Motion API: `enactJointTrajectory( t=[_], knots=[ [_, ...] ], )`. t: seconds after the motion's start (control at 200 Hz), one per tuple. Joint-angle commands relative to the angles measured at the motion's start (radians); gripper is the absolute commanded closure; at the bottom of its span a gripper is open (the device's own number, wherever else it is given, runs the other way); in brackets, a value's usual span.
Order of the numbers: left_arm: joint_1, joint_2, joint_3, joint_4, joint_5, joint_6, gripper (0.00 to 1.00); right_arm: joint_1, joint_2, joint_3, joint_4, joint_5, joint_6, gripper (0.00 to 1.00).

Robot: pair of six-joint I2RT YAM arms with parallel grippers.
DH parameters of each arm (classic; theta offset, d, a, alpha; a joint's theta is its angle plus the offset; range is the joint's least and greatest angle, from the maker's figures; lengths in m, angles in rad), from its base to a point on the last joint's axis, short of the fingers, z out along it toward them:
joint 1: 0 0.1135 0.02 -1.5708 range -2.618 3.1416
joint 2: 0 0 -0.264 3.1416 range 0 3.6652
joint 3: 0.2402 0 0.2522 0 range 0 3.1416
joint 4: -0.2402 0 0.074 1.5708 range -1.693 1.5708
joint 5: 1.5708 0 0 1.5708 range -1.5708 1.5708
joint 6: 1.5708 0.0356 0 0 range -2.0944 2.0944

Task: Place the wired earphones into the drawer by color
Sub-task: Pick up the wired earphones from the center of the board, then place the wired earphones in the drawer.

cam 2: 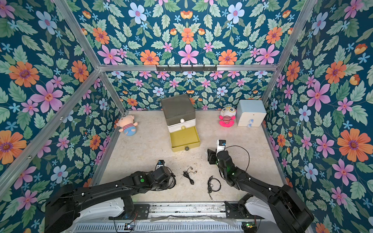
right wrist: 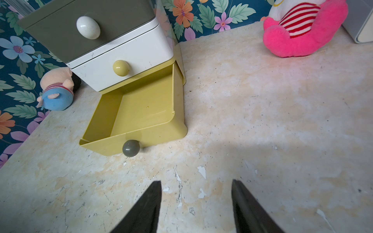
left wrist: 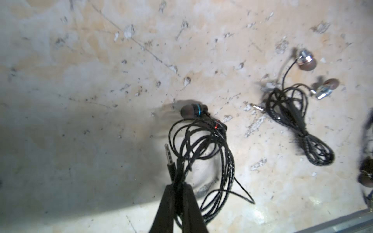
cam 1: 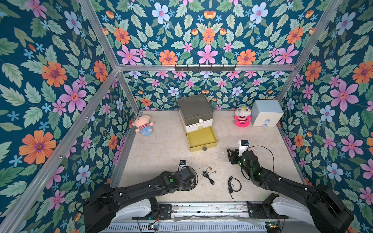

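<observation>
Count: three coiled sets of wired earphones, all black.

The first black earphones (left wrist: 201,145) are pinched in the left fingers (left wrist: 168,203), which are closed tight on the cable just beside the jack plug. The coil and one blue-ringed earbud spread out beyond the tips. Whether the coil is clear of the table (cam 1: 161,153) cannot be told.

The second black earphones (cam 1: 207,175), with two silver earbuds, lie loose on the table between the arms. The third black earphones (cam 1: 234,184) lie just beside them, toward the right arm, with the plug lead trailing to the near metal rail (cam 1: 201,207).

The right fingers (right wrist: 145,207) stand wide apart with nothing between them, above bare table near the drawer.

One three-drawer unit (cam 1: 194,109) stands against the back wall at centre:
- The grey top drawer and the white middle drawer are closed.
- The yellow drawer (cam 1: 201,148) at the bottom is pulled fully out, its grey knob facing the arms.

One pale blue cabinet (cam 1: 266,113) with two closed drawers sits in the back right corner.

There are two plush toys. A pig plush (cam 1: 144,126) lies near the left wall, and a pink plush (cam 1: 242,118) sits just beside the blue cabinet.

An open stretch of table runs from the yellow drawer's front to the earphones. Walls close three sides, and the rail marks the near edge.
</observation>
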Motion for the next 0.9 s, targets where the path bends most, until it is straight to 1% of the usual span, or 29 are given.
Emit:
enactJointTrajectory(
  t=[0.0,0.15,0.29,0.48,0.61,0.715,0.895],
  knots=[
    [0.0,-0.017,0.034,-0.022,-0.083,0.04,1.0,0.0,-0.006,-0.003,0.016,0.02,-0.006,0.4],
    [0.0,-0.023,0.103,-0.01,-0.176,0.099,1.0,0.001,-0.016,-0.005,0.018,0.024,-0.006,0.39],
    [0.009,0.005,0.168,0.03,-0.249,0.169,1.0,0.001,-0.022,-0.008,0.016,0.027,-0.006,0.4],
    [0.089,0.079,0.247,0.134,-0.248,0.302,1.0,0.0,-0.027,-0.008,0.017,0.022,-0.005,0.39],
    [0.17,0.109,0.26,0.265,-0.196,0.369,1.0,0.0,-0.036,-0.011,0.014,0.025,-0.006,0.39],
    [0.229,0.141,0.264,0.357,-0.174,0.401,1.0,0.0,-0.042,-0.013,0.013,0.032,-0.008,0.39],
    [0.286,0.192,0.258,0.521,-0.17,0.411,1.0,-0.001,-0.048,-0.016,0.013,0.036,-0.01,0.39]
  ],
)
